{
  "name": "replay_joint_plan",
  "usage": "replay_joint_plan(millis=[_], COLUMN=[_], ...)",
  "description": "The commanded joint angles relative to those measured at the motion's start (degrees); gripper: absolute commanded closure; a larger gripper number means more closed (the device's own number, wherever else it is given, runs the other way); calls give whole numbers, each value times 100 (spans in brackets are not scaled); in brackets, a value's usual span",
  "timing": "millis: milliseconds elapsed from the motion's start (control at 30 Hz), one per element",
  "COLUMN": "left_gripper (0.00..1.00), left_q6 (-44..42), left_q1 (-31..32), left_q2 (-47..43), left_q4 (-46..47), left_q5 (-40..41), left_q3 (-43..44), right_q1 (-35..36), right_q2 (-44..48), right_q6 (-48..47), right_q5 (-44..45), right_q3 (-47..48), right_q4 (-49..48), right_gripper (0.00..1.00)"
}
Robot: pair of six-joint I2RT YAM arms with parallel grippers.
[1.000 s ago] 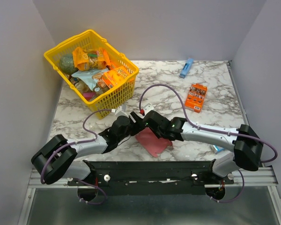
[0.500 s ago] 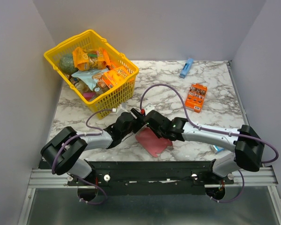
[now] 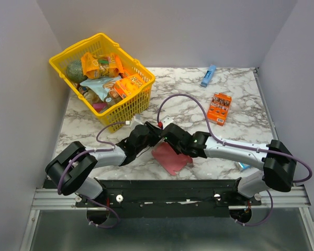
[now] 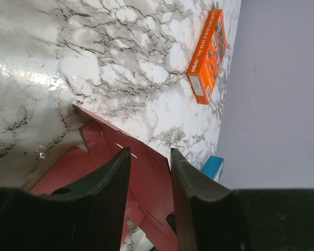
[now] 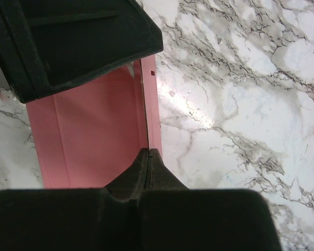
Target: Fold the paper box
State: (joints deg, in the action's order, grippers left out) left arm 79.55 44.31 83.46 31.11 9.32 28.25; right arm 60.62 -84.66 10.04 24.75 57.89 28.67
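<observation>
You are mid-fold: your right claw (image 5: 148,155) is pinched shut on an upright panel edge of the paper box (image 3: 171,160), which lies on the table (image 3: 235,99) between both arms. Your left claw (image 4: 149,157) stands parted over a flap; next, probably, press that flap inward gently

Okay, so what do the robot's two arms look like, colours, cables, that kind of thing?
Both the left arm and right arm have pale grey tube-like links between bulky black joint housings. A thin purple cable loops loosely along each. The jaws are matte black, with smooth curved inner faces. No sleeves or lettering show.
</observation>
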Motion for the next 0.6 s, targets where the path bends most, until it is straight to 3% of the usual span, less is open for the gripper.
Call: replay_joint_plan(millis=[0, 200, 300, 567], left_gripper=[58, 72, 84, 88], left_q6=[-10, 8, 61, 210], left_q1=[-19, 7, 51, 262], left_q2=[-23, -23, -93, -163], left_q4=[70, 158, 202, 316], left_q5=[149, 43, 43, -1], left_q3=[-4, -65, -135, -302], right_q1=[-33, -33, -33, -24], right_q2=[-15, -68, -121, -314], right_q6=[94, 112, 182, 358], right_q5=[-94, -59, 64, 354], right_q3=[-120, -76, -6, 188], right_q4=[166, 183, 236, 403], right_gripper=[99, 99, 99, 99])
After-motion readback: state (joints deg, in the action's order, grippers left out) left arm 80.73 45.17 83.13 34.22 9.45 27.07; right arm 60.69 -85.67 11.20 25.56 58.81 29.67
